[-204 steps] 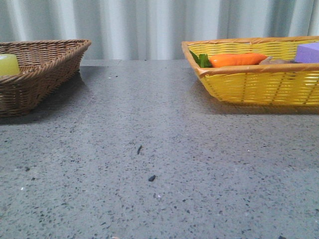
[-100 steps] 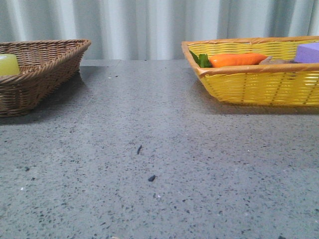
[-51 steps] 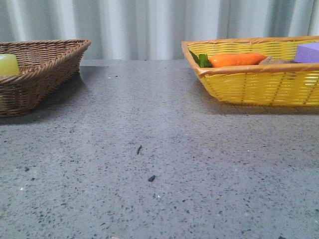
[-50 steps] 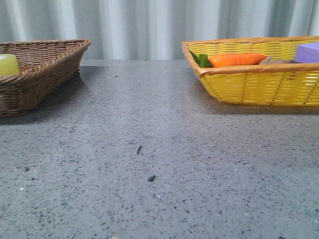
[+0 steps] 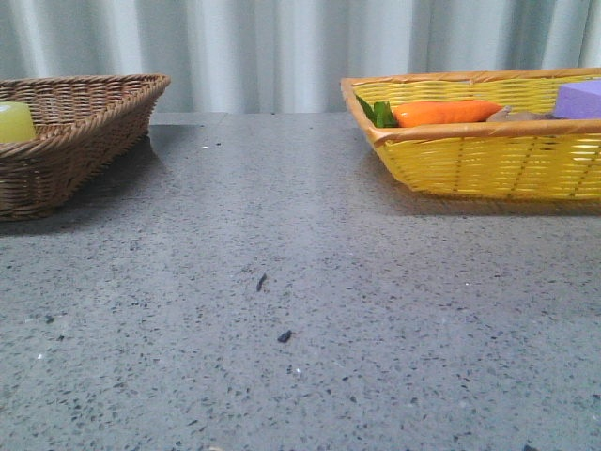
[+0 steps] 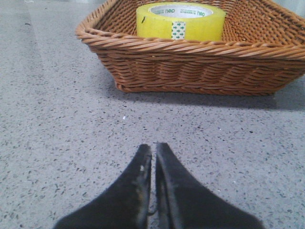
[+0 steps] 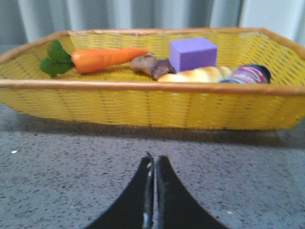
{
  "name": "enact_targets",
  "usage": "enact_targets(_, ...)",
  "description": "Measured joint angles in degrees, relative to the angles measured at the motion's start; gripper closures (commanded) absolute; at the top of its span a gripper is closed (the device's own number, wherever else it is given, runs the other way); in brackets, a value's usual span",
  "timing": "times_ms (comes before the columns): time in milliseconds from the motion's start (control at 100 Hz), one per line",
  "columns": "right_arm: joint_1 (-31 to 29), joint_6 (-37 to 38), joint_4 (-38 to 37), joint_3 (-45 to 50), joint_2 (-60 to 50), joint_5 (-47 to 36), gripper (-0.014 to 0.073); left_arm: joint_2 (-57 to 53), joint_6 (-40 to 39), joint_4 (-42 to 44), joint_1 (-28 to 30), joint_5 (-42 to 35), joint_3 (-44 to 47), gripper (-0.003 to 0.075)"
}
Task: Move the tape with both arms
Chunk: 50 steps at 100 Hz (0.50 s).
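Observation:
The yellow tape roll lies flat in the brown wicker basket; its white core shows green print and a dotted white patch faces me. In the front view only its edge shows at the far left, inside the brown basket. My left gripper is shut and empty, low over the table, a short way in front of that basket. My right gripper is shut and empty, in front of the yellow basket. Neither gripper shows in the front view.
The yellow basket at the right holds an orange carrot with green leaves, a purple block, a bread roll, a brown piece and a dark can. Two small dark specks lie on the grey speckled table.

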Motion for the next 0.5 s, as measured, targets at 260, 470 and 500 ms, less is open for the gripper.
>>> enact_targets(260,-0.38,0.0,0.46,0.0,-2.81,11.52,0.0645,0.0,0.0,0.0,0.0,0.0,0.0,0.0741)
enact_targets(470,-0.38,0.1,0.48,0.0,-2.92,11.65,0.0645,0.0,0.0,0.0,0.0,0.0,0.0,0.0741)
enact_targets(500,-0.38,0.1,0.48,0.0,-2.92,11.65,0.0645,0.0,0.0,0.0,0.0,0.0,0.0,0.0741)
